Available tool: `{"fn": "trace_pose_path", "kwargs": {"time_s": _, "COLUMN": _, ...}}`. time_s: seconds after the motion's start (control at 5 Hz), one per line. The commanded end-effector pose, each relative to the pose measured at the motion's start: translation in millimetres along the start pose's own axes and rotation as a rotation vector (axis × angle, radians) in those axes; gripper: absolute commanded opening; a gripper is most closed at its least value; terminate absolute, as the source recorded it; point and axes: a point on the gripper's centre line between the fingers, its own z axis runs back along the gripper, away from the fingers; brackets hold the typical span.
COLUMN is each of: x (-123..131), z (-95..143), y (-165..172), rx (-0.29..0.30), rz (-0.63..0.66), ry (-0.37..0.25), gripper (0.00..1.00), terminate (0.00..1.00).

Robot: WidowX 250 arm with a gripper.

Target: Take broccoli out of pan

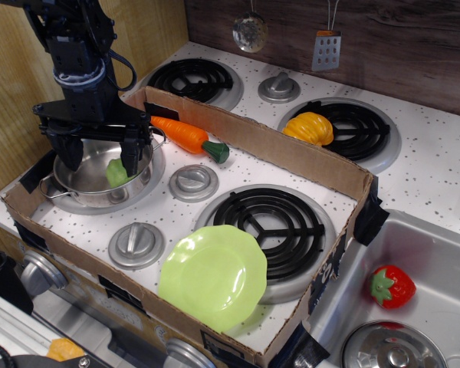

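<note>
Filling the left and middle of the frame, the cardboard tray [276, 149] holds the stove top, and at its left end the pan [92, 184] sits on a burner under the black gripper [100, 149]. The fingers are spread apart and grasp nothing; the right one is just beside the broccoli [116, 172], which lies inside the pan near its right wall. To do this step well, I think the gripper should shift until both fingers bracket the broccoli, go low without hitting the rim, then close gently, because the smooth lump may slip.
</note>
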Motion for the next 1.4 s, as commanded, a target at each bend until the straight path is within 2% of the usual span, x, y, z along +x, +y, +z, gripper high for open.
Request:
{"fn": "trace_pose_path", "kwargs": {"time_s": 0.0, "x": 24, "z": -2, "y": 9, "rx": -0.005, "rz": -0.007, "ry": -0.045, "gripper": 1.00, "terminate": 0.00}}
{"fn": "trace_pose_path", "kwargs": {"time_s": 0.4, "x": 26, "z": -12, "y": 12, "rx": -0.026, "rz": 0.002, "ry": -0.059, "gripper": 1.00, "terminate": 0.00}}
{"fn": "trace_pose_path", "kwargs": {"time_s": 0.8, "x": 18, "z": -21, "y": 14, "rx": -0.053, "rz": 0.024, "ry": -0.059, "gripper": 1.00, "terminate": 0.00}}
{"fn": "trace_pose_path", "kwargs": {"time_s": 1.0, "x": 13, "z": -23, "y": 13, "rx": -0.058, "rz": 0.038, "ry": -0.061, "gripper": 0.00, "terminate": 0.00}}
{"fn": "trace_pose_path", "kwargs": {"time_s": 1.2, "x": 18, "z": -19, "y": 12, "rx": -0.057, "rz": 0.025, "ry": -0.056, "gripper": 0.00, "terminate": 0.00}}
